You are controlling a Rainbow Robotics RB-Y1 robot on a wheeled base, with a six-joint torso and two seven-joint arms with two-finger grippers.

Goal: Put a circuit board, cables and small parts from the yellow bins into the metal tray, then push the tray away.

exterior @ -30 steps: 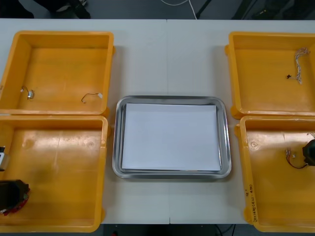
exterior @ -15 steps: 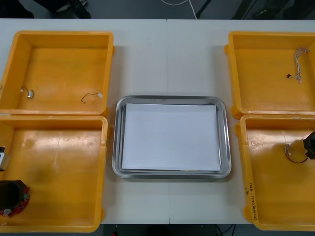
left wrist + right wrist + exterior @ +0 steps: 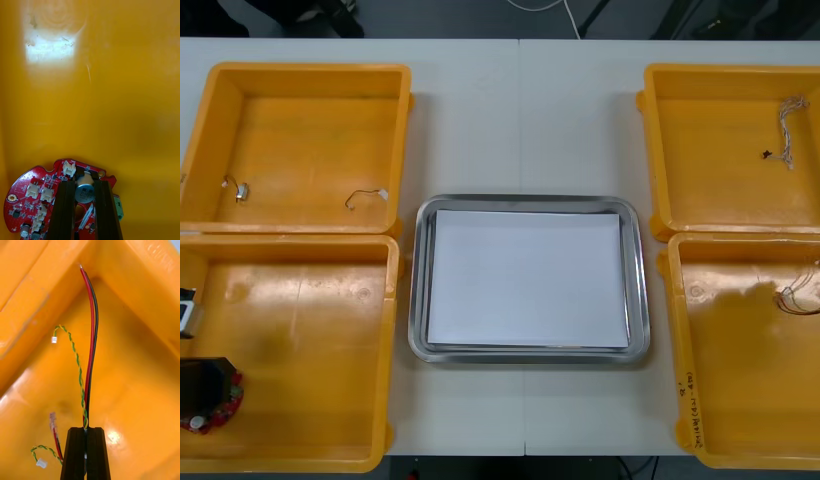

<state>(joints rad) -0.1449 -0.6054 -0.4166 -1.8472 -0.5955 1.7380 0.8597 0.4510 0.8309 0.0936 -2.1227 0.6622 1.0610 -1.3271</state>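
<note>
A light surface [image 3: 520, 110] seen from above carried four yellow bins, two at each side, with a metal tray [image 3: 416, 290] between them, white inside and holding nothing. The left gripper [image 3: 202, 385] was low in the outer near corner of the near-left bin [image 3: 300, 340], closed on a round red circuit board [image 3: 222, 412]. In the left wrist view its two black fingers [image 3: 65, 210] stood apart, clamping a small silver cylinder on the board between them; the rest of the board jutted out to one side of the left gripper [image 3: 84, 184]. The right gripper [image 3: 86, 430] was over the near-right bin [image 3: 740, 380], fingers pinched together on cables [image 3: 89, 382]: a red and black pair and a thinner green and yellow twist, the pair running straight out from the fingertips towards a corner of the bin, the twist curving away to one side. The other ends of these cables were just beside the fingers. From above, those cables [image 3: 798, 297] appeared at the bin's outer edge. The far-left bin [image 3: 300, 130] held a small metal part [image 3: 240, 190] and a short wire [image 3: 366, 196], well apart; the far-right bin [image 3: 710, 150] held a pale twisted cable [image 3: 788, 125].
</note>
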